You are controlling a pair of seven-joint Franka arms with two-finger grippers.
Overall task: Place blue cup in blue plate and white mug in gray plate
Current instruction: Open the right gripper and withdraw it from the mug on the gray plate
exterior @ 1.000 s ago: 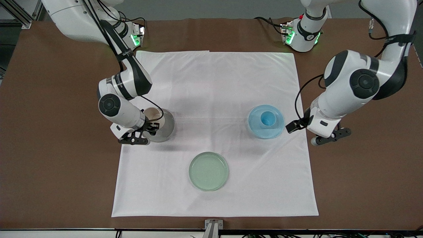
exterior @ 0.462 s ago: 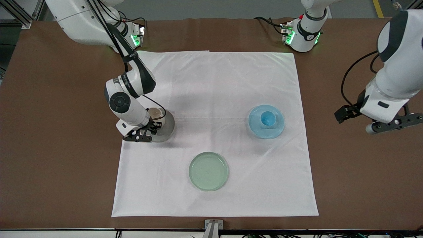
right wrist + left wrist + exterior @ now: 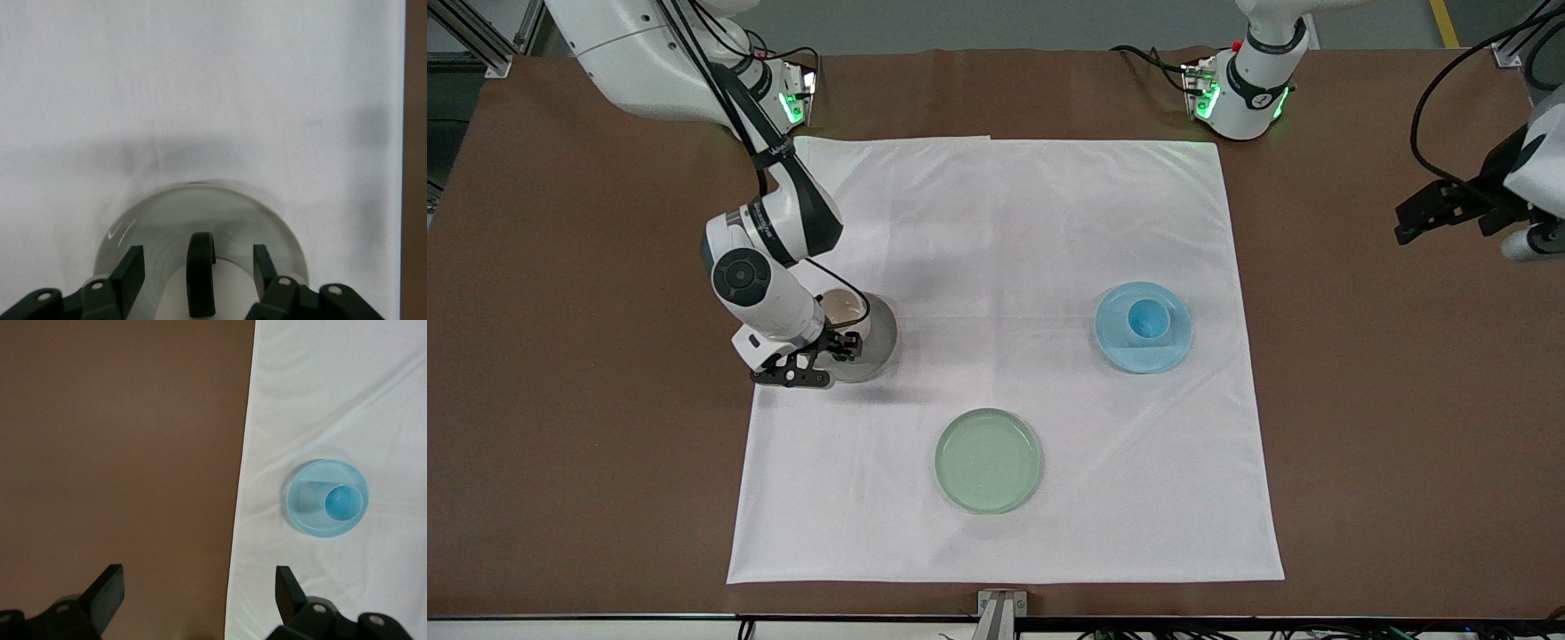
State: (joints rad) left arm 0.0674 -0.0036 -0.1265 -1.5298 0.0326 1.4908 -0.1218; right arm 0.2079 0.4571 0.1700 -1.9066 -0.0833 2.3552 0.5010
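**Q:** On the white cloth (image 3: 996,267), where had each task item ended up, reading the front view as a clock face?

**A:** At about three o'clock the small light-blue handleless cup (image 3: 1148,319) stood upright in the round light-blue shallow plate (image 3: 1144,354), so that half of the job looked done. At about nine o'clock the cream-white round mug with the black loop handle (image 3: 843,308) sat on the round gray shallow plate (image 3: 879,333), partly hidden under the right arm's wrist. A pale green round plate (image 3: 988,460) lay bare at six o'clock, nearest the camera; the task gave it no part.

**Q:** And the grippers?

**A:** The right gripper (image 3: 198,263) was low over the gray plate, its fingers (image 3: 131,269) set either side of the mug's handle (image 3: 201,280) with gaps showing. That read as a claw parted fairly wide, not pinching, most likely so the mug could rest on the plate. The left gripper (image 3: 197,587) hung wide apart and empty over the bare brown tabletop (image 3: 1405,400) at the left arm's end, well clear of the blue pair, presumably waiting.
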